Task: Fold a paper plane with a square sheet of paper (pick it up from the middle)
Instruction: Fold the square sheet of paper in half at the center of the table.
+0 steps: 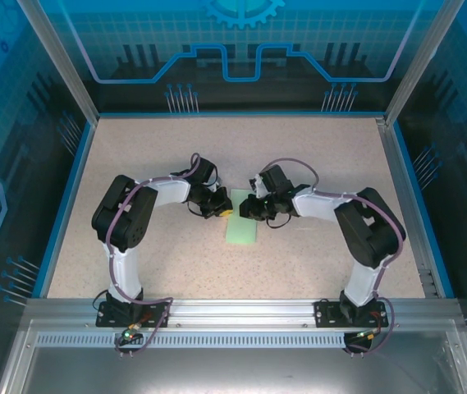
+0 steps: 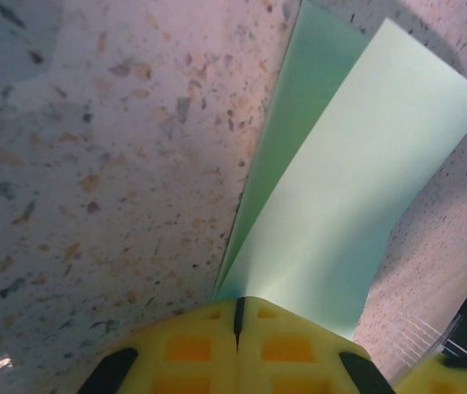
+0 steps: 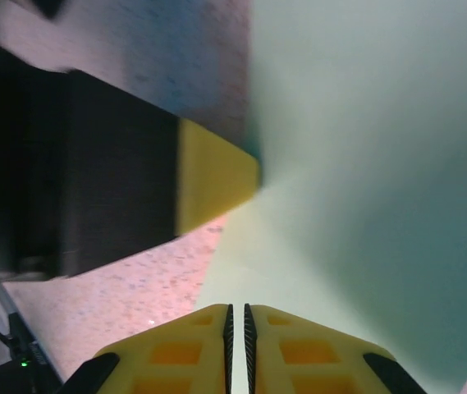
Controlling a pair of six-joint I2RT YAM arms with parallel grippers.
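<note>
Your left end effector is clamped shut on the square sheet of paper, which sits folded over mid-surface between both arms. The right end effector shows only a hairline slit at the sheet, grip unclear. Uneven pulling could skew the crease or tear the sheet.

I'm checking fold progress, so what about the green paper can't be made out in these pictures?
- Top view: side edges of the square sheet of paper partly covered by the left tool and right tool; creases too small.
- Left wrist view: its near end hidden between the left tool's pads; back layer cut by the top edge.
- Right wrist view: sheet blurred, running off the top and right edges.
</note>
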